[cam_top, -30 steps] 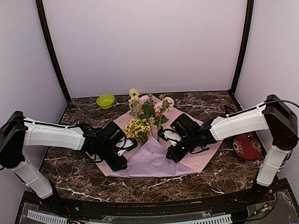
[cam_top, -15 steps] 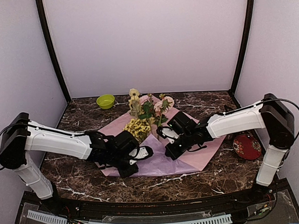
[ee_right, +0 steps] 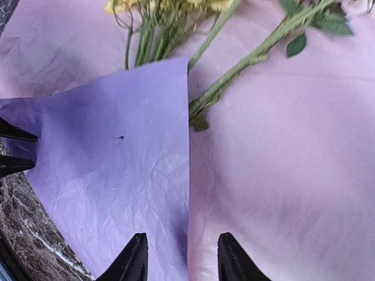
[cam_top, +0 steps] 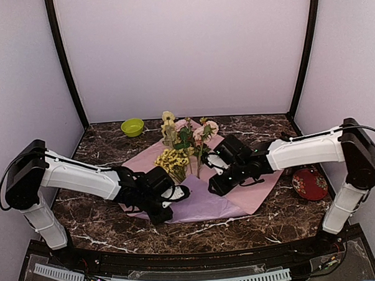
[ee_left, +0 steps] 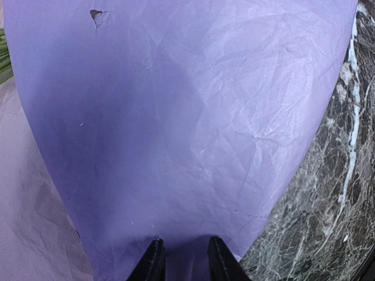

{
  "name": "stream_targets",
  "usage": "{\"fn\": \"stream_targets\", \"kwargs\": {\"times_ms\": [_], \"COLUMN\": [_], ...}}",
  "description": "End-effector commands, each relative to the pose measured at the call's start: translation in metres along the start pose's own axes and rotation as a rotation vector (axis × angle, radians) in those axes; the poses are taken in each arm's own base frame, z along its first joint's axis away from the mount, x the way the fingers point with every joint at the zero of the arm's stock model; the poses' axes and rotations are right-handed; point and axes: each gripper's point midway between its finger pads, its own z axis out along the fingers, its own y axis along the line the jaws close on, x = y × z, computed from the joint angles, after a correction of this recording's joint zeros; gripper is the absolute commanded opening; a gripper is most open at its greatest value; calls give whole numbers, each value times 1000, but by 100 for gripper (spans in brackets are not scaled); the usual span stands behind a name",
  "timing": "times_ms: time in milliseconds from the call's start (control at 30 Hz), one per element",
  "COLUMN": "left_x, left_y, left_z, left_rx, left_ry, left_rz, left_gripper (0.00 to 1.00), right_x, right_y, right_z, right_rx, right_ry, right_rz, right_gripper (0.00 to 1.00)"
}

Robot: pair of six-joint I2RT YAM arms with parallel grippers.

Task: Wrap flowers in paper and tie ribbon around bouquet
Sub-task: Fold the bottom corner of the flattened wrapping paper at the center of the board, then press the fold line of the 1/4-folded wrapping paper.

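The flowers (cam_top: pixel 184 144), pink and yellow on green stems (ee_right: pixel 252 58), lie on the pinkish paper (cam_top: pixel 252 190). A lilac flap (cam_top: pixel 199 201) of that paper is folded up over the stem ends. My left gripper (cam_top: pixel 180 194) sits at the flap's near-left edge. In the left wrist view its fingers (ee_left: pixel 153 263) stand a little apart with lilac sheet (ee_left: pixel 176 117) in the gap. My right gripper (cam_top: pixel 213 186) is open above the flap's straight edge (ee_right: pixel 187 175), holding nothing. The left fingertips (ee_right: pixel 16 134) show at the flap's corner. The ribbon is out of view.
A green bowl (cam_top: pixel 132 126) stands at the back left of the dark marble table (cam_top: pixel 104 219). A red patterned dish (cam_top: pixel 309 185) lies under the right arm's elbow. Black posts and pale walls close in the sides and back.
My right gripper has opened and let go of the lilac flap. The left gripper has slid right and nearer along the flap, its jaws narrowing.
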Motion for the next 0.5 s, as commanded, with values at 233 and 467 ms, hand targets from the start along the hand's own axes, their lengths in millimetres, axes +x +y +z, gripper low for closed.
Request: {"fn": "stream_targets", "kwargs": {"times_ms": [233, 467], "left_x": [31, 35], "left_y": [-7, -7], "left_z": [3, 2], "left_rx": [102, 148], "left_ry": [97, 93], "left_rz": [-162, -230], "left_gripper": [26, 26], "right_x": [-10, 32], "right_y": [117, 84], "right_z": [-53, -2], "right_rx": [-511, -428], "right_ry": [-207, -69], "right_rz": [-194, -76], "right_gripper": [17, 0]}}
